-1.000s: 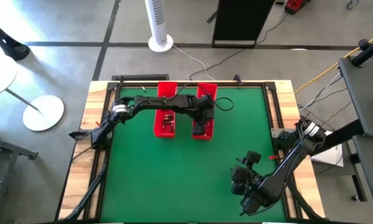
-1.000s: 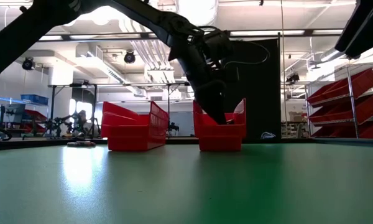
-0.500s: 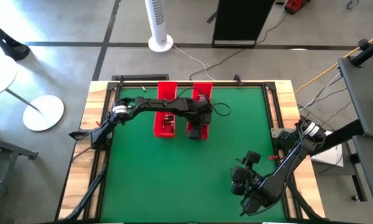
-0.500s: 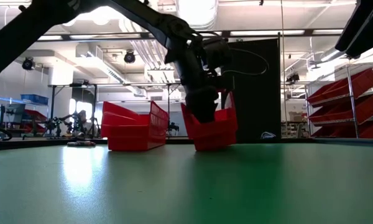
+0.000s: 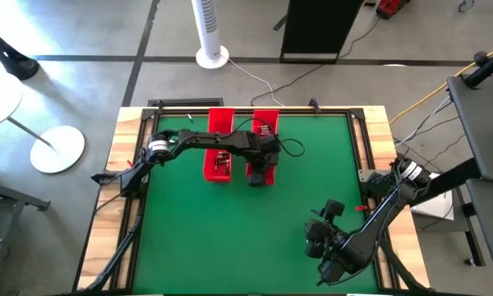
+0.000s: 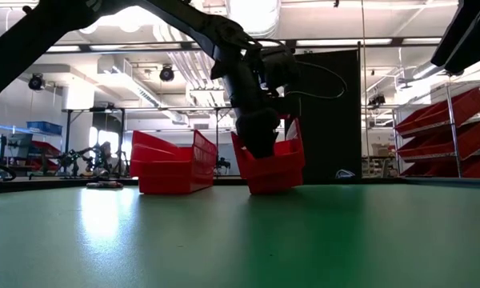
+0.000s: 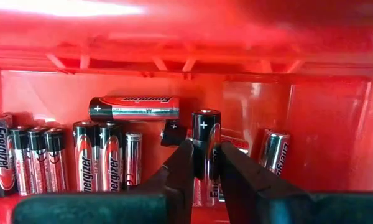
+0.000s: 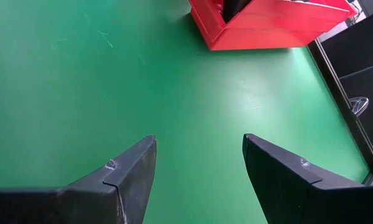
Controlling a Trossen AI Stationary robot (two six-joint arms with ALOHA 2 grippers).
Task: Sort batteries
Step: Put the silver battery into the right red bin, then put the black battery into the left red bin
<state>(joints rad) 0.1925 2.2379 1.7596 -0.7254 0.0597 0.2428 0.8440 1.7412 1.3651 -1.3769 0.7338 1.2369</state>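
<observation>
The left gripper (image 7: 201, 163) is clamped on a small silvery, black-capped cylindrical battery (image 7: 206, 140) inside the tilted right-hand red plastic tray (image 6: 274, 164), above more batteries (image 7: 99, 155) lying on its floor. The right gripper (image 8: 199, 168) hovers, fingers apart, over the green table mat (image 5: 230, 238), well apart.

Table mat (image 5: 230, 230): plain green, framed by a pale wood border (image 5: 123, 148). Both trays, left tray (image 5: 219, 148) & right tray (image 5: 263, 156): solid red in & out. Batteries (image 7: 99, 165): silver bodies w/ black ends, red-and-black lettering; one battery (image 7: 135, 108) is seen lying crosswise, same colours. Left gripper (image 7: 202, 163) & right gripper (image 8: 196, 168): black/dark grey, no pattern. Arms are shown dark throughout.
</observation>
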